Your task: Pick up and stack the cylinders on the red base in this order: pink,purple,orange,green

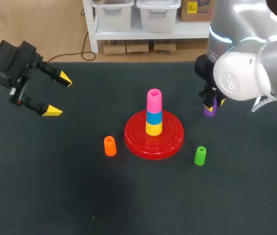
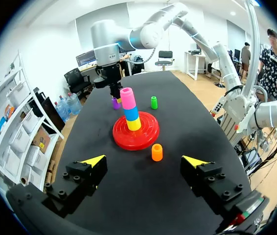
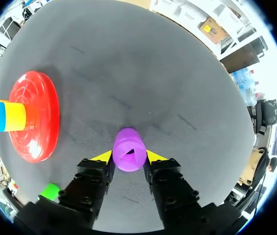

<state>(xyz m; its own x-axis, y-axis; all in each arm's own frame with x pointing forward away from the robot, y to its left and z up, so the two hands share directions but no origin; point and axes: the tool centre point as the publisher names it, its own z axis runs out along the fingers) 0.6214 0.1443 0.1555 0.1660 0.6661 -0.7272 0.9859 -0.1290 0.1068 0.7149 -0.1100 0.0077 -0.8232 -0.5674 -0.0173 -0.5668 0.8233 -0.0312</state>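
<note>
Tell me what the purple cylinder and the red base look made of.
The purple cylinder looks like moulded plastic: smooth, uniform colour, soft sheen, hollow end. The red base is probably hard plastic too, with a glossy finish and light glinting off its concentric ridges.

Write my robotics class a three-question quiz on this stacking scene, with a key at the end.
1. True or false: the pink cylinder tops the stack on the red base.
2. Which cylinder is between the right gripper fingers? A orange, B purple, C green.
3. Fill in: the left gripper has its fingers ____.
Key: 1 true. 2 B, the purple cylinder. 3 open.
</note>
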